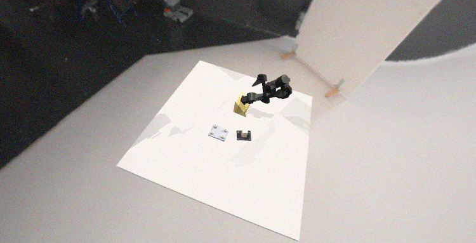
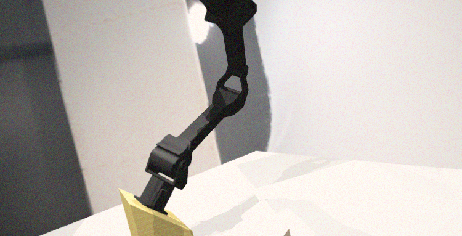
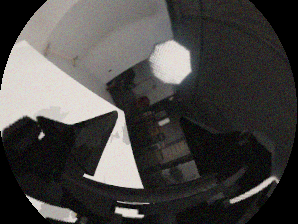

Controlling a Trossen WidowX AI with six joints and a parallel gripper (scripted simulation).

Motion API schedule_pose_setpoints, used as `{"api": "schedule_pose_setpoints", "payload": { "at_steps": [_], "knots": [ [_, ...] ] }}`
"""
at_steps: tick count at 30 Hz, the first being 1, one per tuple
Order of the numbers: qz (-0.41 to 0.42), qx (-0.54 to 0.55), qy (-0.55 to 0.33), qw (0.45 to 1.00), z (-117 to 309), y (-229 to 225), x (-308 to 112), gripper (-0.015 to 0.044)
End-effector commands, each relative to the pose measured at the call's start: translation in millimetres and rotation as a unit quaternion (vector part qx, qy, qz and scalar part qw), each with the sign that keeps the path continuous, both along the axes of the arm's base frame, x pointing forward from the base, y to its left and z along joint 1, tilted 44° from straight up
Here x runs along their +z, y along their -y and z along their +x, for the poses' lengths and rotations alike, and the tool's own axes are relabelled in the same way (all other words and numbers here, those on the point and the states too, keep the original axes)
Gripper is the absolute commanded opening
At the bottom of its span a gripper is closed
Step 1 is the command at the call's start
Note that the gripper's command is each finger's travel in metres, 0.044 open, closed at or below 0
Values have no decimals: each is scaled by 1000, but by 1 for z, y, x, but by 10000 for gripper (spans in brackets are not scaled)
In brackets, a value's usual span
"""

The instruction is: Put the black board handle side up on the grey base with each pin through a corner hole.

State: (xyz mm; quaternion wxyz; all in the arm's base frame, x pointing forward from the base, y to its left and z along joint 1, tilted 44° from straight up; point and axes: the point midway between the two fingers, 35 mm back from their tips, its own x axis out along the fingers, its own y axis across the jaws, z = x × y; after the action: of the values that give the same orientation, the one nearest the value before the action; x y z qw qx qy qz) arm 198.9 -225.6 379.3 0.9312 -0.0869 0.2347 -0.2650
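Observation:
The black board [image 1: 239, 138] lies flat on the table, with its pale square handle [image 1: 244, 133] facing up. The grey base [image 1: 218, 133] lies to the left of the board in the top view, apart from it, with its gold pins pointing up and nothing on them. My gripper [image 3: 150, 117] is open and empty, its two dark fingers wide apart in the wrist view. It is raised well away from the board and base. In the top view its fingers are hard to tell from the folded arm. The exterior view cuts off the arm's top and shows neither fingers nor base.
The arm stands on a yellow block [image 1: 240, 108] [image 2: 154, 226] behind the board and base in the top view. The white table top [image 1: 206, 168] [image 2: 371, 215] has straight edges. A tall pale panel [image 1: 359, 25] stands beyond its back right edge. A small brownish tip shows at the exterior view's bottom edge.

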Motion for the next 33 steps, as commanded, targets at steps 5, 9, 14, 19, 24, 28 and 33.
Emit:
{"api": "schedule_pose_setpoints", "payload": {
  "at_steps": [5,9,14,19,24,28,33],
  "knots": [
    [172,189,-118,960,64,-62,-109,440],
    [249,271,-181,912,78,-103,-154,440],
    [350,369,-267,819,78,-167,-204,440],
    [430,430,-335,719,67,-221,-233,440],
    [433,432,-338,715,66,-223,-234,440],
    [433,432,-338,715,71,-223,-233,440],
    [433,432,-337,715,76,-242,-252,440]
  ]
}}
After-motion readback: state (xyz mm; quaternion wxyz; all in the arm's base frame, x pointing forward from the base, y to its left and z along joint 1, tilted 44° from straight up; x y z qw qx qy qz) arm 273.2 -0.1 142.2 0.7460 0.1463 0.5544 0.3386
